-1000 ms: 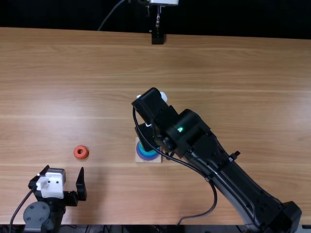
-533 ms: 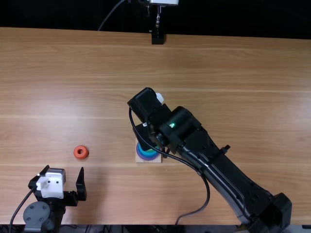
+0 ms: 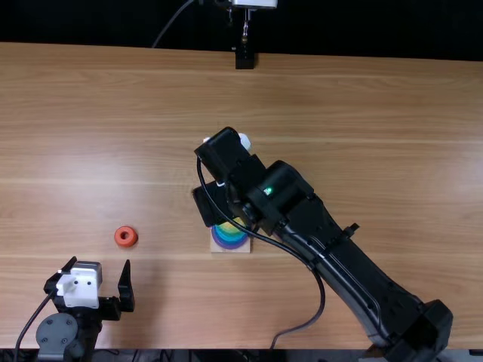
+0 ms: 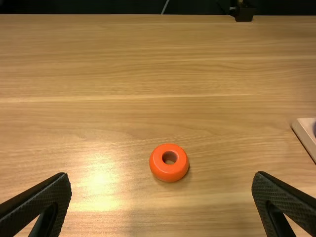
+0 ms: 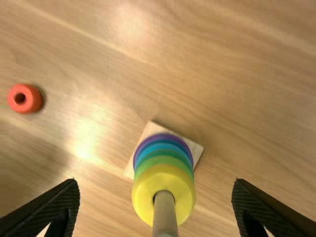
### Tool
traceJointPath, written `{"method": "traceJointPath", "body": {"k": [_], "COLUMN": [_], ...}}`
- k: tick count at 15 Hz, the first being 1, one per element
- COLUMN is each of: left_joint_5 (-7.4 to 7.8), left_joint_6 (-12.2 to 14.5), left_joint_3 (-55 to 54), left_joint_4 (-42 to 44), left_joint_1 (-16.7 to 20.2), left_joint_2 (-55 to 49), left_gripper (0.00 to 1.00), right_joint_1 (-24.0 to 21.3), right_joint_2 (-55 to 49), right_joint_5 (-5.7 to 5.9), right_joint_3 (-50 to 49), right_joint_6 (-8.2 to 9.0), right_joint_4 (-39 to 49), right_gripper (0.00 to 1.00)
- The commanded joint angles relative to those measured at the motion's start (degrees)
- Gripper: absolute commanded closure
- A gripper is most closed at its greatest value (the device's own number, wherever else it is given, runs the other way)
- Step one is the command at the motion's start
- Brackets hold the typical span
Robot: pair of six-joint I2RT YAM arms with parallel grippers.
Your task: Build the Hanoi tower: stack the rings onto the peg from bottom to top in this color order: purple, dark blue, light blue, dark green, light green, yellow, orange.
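The right gripper (image 3: 210, 204) hangs over the wooden base (image 5: 197, 147) near the middle, its fingers spread wide and empty around the peg (image 5: 165, 215), where the yellow ring (image 5: 143, 192) tops greens, blues and purple. To the left, the orange ring (image 4: 169, 174) lies flat on the table (image 3: 362, 143), just beyond the left gripper (image 3: 101, 264), which also gapes wide, holding nothing.

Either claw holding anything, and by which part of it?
Nothing held. Left claw is open, orange ring loose on the table. Right claw is open too, clear of the yellow ring on the peg.
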Motion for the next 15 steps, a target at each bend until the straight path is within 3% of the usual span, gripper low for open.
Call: {"method": "traceJointPath", "body": {"k": [1,3,5,7,10,13,14,15], "left_joint_5": [0.36,0.36,0.36,0.36,0.36,0.36,0.36,0.36], "left_joint_6": [0.57,0.57,0.57,0.57,0.57,0.57,0.57,0.57], "left_joint_3": [-7.11,-7.11,-7.11,-7.11,-7.11,-7.11,-7.11,-7.11], "left_joint_4": [-1.86,-1.86,-1.86,-1.86,-1.86,-1.86,-1.86,-1.86], "left_joint_1": [-0.31,-0.31,-0.31,-0.31,-0.31,-0.31,-0.31,-0.31], "left_joint_2": [-0.93,-0.93,-0.93,-0.93,-0.93,-0.93,-0.93,-0.93], "left_gripper": [0.00,0.00,0.00,0.00,0.00,0.00,0.00,0.00], "right_joint_1": [-0.05,-0.76,-5.06,-8.93,-15.00,-25.98,-30.11,-33.36], "right_joint_2": [0.38,-3.32,-9.47,-15.97,-28.89,-44.01,-48.84,-53.50], "right_joint_5": [0.48,0.59,1.75,2.70,2.70,2.48,2.38,2.06], "right_joint_3": [2.17,1.03,-5.21,-13.30,-26.74,-42.12,-47.48,-52.06], "right_joint_6": [0.22,-0.10,-0.94,-1.05,-1.15,-1.15,-1.89,-3.79], "right_joint_4": [0.05,0.05,1.21,10.49,26.20,36.12,41.28,45.61], "right_gripper": [0.00,0.00,0.00,0.00,0.00,0.00,0.00,0.00]}}
